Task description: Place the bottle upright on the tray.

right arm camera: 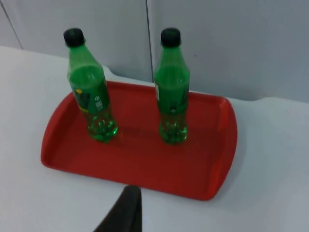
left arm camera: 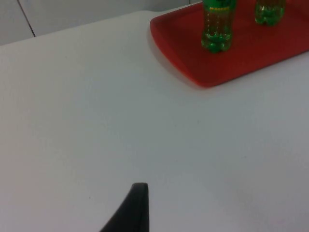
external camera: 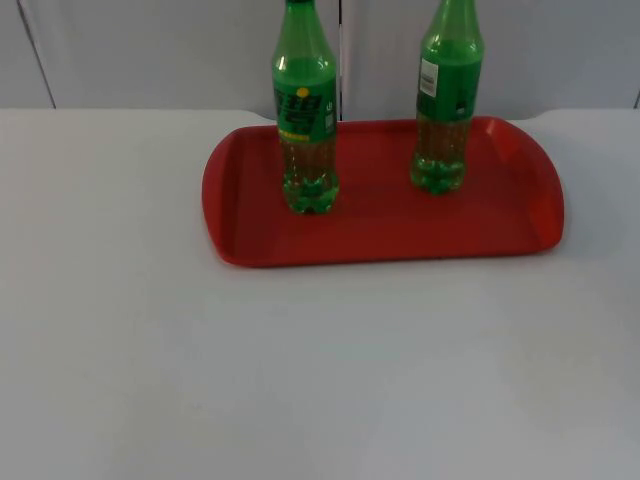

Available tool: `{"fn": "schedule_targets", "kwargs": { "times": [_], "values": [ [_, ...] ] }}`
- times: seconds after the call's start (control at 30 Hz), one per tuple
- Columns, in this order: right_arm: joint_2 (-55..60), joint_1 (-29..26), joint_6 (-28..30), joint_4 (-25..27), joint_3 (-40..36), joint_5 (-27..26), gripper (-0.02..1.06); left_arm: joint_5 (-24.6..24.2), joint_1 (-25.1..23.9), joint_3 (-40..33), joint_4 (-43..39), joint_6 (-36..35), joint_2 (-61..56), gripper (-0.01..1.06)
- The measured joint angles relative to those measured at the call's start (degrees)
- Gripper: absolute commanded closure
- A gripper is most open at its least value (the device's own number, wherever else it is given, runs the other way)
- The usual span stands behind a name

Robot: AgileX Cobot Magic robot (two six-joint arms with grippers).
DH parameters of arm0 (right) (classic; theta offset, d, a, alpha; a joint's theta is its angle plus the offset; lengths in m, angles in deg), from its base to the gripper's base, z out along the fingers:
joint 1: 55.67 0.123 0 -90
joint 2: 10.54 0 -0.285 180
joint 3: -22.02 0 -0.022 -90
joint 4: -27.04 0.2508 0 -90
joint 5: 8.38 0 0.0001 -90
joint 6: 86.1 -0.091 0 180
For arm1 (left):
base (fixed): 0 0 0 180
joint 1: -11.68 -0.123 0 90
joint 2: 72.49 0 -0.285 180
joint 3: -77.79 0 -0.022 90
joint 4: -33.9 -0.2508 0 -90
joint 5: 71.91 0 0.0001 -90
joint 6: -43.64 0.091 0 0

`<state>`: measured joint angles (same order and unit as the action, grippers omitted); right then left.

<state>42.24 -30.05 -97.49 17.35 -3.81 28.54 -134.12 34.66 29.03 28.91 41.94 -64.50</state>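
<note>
the red tray [external camera: 385, 235] lies on the white table [external camera: 300, 380] and carries two green bottles, both upright and well apart: the left bottle [external camera: 305, 110] and the right bottle [external camera: 447, 100], each capped black in the right wrist view. the left gripper's fingertip [left arm camera: 133, 208] hangs over bare table, well short of the tray. the right gripper's fingertip [right arm camera: 125, 210] stands just before the tray's near rim. whether either pair of fingers is spread or closed cannot be told.

A matte black, tapering fingertip of the left gripper [left arm camera: 137, 203] has a blunt squared end; the right gripper's matching black fingertip [right arm camera: 128, 208] looks alike.
</note>
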Motion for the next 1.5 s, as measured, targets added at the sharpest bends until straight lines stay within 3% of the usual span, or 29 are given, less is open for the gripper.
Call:
{"fn": "schedule_targets", "kwargs": {
  "times": [0.5,1.0,1.27,1.5],
  "values": [
    [-11.8,0.0,2.1,0.6,-0.2,8.5,-0.01,0.0,0.0,0.0,0.0,0.0,0.0,0.00],
    [-33.6,0.0,11.9,11.2,-10.2,13.2,-0.01,0.0,0.0,0.0,0.0,0.0,0.0,0.00],
    [-44.2,0.0,12.7,11.5,-14.1,17.5,-0.01,0.0,0.0,0.0,0.0,0.0,0.0,0.00],
    [-44.9,0.0,14.6,11.9,-16.3,21.5,-0.01,0.0,0.0,0.0,0.0,0.0,0.0,0.00]
  ]
}}
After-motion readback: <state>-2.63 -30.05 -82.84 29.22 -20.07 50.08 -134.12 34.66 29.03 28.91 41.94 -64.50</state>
